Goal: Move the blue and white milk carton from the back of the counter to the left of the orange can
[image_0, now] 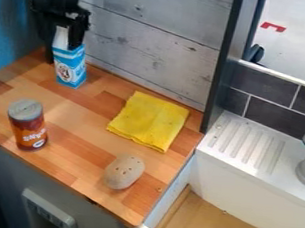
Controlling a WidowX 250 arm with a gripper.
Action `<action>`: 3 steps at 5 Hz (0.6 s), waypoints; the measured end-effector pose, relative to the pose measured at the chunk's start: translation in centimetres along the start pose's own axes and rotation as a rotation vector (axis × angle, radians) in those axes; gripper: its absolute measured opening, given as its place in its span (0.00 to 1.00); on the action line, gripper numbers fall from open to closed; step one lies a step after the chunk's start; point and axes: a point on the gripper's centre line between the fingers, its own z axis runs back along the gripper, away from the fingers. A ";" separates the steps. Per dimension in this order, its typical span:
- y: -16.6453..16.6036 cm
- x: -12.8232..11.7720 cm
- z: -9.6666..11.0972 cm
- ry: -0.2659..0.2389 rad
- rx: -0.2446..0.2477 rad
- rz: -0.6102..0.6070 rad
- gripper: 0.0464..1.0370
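Carton (70,67) stands behind can (28,126), cloth (149,120) behind (seemingly) potato (124,172).

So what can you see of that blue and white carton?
The carton looks like paperboard: narrow and tall, with a blue body, a round dark-and-white emblem on its front and a white, sloping upper part. It stands upright on the wooden counter, near the plank wall. The black gripper is at its top, hiding part of it.
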 end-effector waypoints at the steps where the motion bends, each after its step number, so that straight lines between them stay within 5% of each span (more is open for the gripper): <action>1: -0.1 0.0 -1.3 0.023 -0.004 0.015 0.92; 2: 0.0 0.7 -1.3 0.015 -0.004 0.021 0.78; 3: -0.3 0.8 -1.3 0.009 -0.021 0.028 0.78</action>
